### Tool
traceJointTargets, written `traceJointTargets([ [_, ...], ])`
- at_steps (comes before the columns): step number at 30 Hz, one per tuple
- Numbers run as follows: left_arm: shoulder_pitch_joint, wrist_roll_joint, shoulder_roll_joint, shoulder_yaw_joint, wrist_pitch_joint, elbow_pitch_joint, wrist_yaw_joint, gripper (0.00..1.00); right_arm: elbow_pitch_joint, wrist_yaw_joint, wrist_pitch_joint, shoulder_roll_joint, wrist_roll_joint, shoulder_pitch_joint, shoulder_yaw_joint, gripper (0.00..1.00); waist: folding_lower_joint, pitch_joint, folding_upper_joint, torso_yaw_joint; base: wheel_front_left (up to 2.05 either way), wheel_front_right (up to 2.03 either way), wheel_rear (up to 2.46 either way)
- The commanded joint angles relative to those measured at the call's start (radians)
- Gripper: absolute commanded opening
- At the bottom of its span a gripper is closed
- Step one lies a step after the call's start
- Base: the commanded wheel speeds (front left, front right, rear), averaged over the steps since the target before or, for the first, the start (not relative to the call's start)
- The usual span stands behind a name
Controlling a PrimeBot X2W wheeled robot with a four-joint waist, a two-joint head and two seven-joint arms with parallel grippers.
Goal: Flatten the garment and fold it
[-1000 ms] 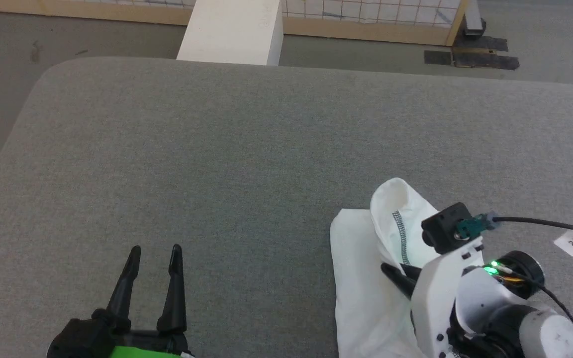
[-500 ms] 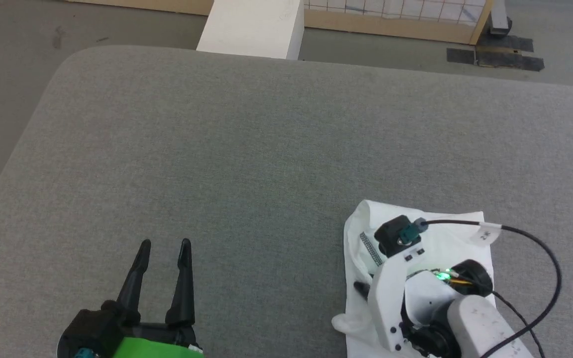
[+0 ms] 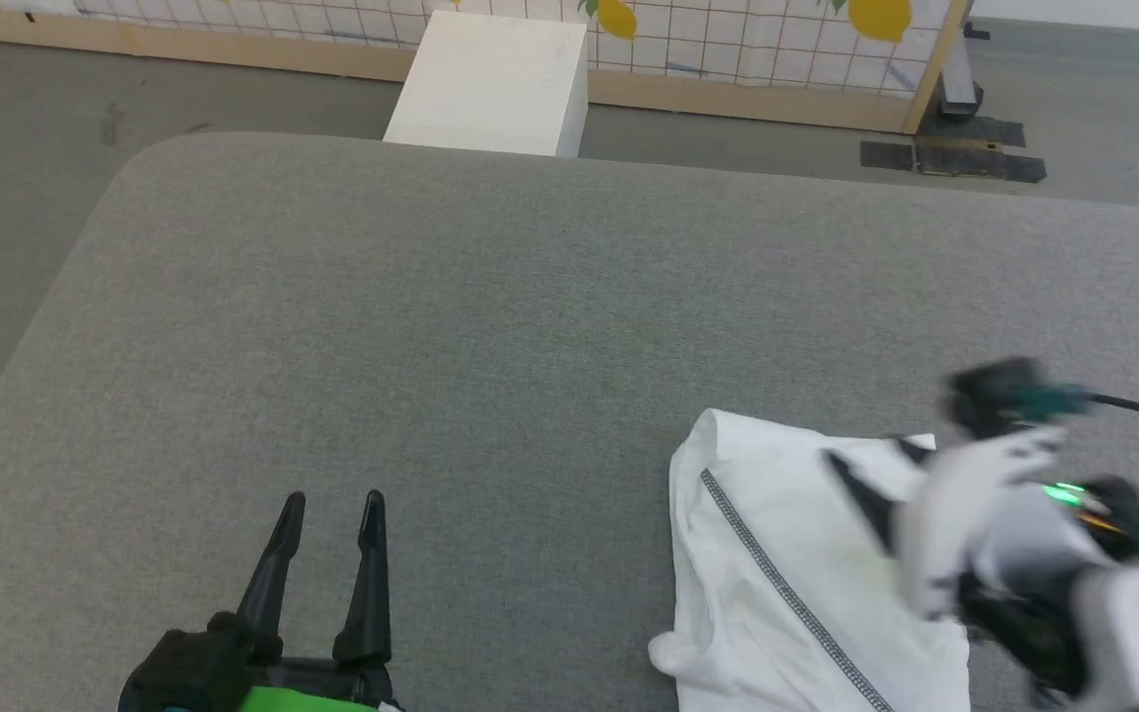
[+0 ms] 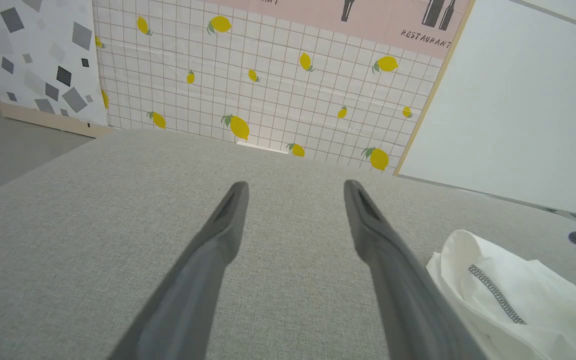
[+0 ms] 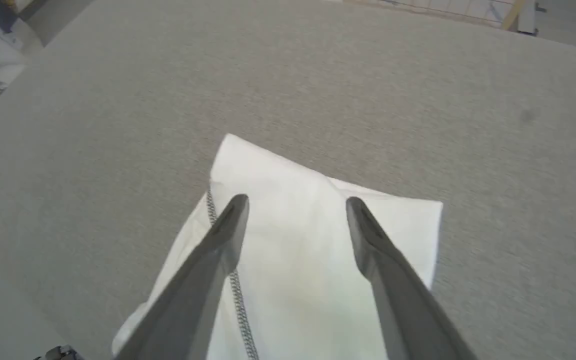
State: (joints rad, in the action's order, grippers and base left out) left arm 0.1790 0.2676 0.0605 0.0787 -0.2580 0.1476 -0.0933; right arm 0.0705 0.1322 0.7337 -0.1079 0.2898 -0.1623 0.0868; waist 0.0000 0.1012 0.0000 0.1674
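The garment (image 3: 777, 564) lies as a white folded bundle at the lower right of the grey table, a dark zigzag seam running diagonally across it. My right gripper (image 3: 864, 451), blurred by motion, hovers over the garment's right part with its jaws open and nothing in them. From the right wrist, that gripper (image 5: 296, 200) spreads above the garment (image 5: 293, 245). My left gripper (image 3: 332, 499) rests open at the lower left, well apart from the cloth. In the left wrist view it (image 4: 295, 184) stands open, with the garment (image 4: 518, 300) to its right.
The grey fabric table (image 3: 431, 297) has a rounded far left corner. Beyond its far edge stand a rigid white box (image 3: 490, 84) and a tiled lemon-print panel (image 3: 747, 40). Black mats (image 3: 955, 158) lie on the floor at the back right.
My right gripper has opened and let go of the raised flap, which now lies flat on the bundle. The right arm has drawn back to the right. The head camera has also shifted.
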Motion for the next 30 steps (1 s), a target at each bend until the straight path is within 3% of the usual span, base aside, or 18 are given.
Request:
traceJointTargets([
  [1, 0.013, -0.016, -0.004, -0.001, -0.004, 0.01, -0.005, 1.0, 0.044, -0.002, 0.002, -0.006, -0.014, 0.053, -0.061, 1.0, 0.0, -0.002, 0.0, -0.007, 0.0, 0.0, 0.0],
  [5, 0.022, -0.039, 0.001, -0.01, -0.004, 0.03, -0.001, 1.0, 0.137, -0.002, 0.022, 0.01, -0.025, 0.18, -0.202, 1.0, 0.0, -0.005, 0.0, -0.021, 0.0, 0.0, 0.0],
  [10, 0.018, -0.053, 0.008, -0.011, -0.004, 0.043, -0.002, 1.0, 0.145, -0.002, 0.019, 0.035, -0.03, 0.267, -0.248, 1.0, 0.0, 0.011, 0.0, -0.032, 0.0, 0.0, 0.0],
  [21, -0.018, -0.064, 0.031, -0.002, -0.003, 0.047, -0.006, 1.0, -0.132, -0.002, -0.084, 0.056, -0.027, 0.169, -0.224, 1.0, 0.0, 0.045, 0.0, -0.002, 0.0, 0.0, 0.0],
  [22, -0.02, -0.064, 0.032, -0.002, -0.003, 0.047, -0.005, 1.0, -0.156, -0.002, -0.087, 0.057, -0.023, 0.159, -0.221, 0.93, 0.0, 0.045, 0.0, 0.0, 0.0, 0.0, 0.0],
  [23, -0.021, -0.064, 0.033, -0.001, -0.003, 0.047, -0.005, 1.0, -0.184, -0.002, -0.09, 0.057, -0.017, 0.147, -0.217, 0.49, 0.0, 0.044, 0.0, 0.003, 0.0, 0.0, 0.0],
  [25, -0.023, -0.065, 0.033, 0.003, -0.001, 0.049, -0.003, 1.0, -0.226, -0.002, -0.097, 0.057, -0.008, 0.13, -0.211, 0.0, 0.0, 0.042, 0.0, 0.007, 0.0, 0.0, 0.0],
  [30, -0.027, -0.066, 0.031, 0.015, 0.001, 0.061, 0.002, 1.0, -0.278, -0.002, -0.127, 0.057, 0.0, 0.098, -0.219, 0.0, 0.0, 0.036, 0.0, -0.002, 0.0, 0.0, 0.0],
])
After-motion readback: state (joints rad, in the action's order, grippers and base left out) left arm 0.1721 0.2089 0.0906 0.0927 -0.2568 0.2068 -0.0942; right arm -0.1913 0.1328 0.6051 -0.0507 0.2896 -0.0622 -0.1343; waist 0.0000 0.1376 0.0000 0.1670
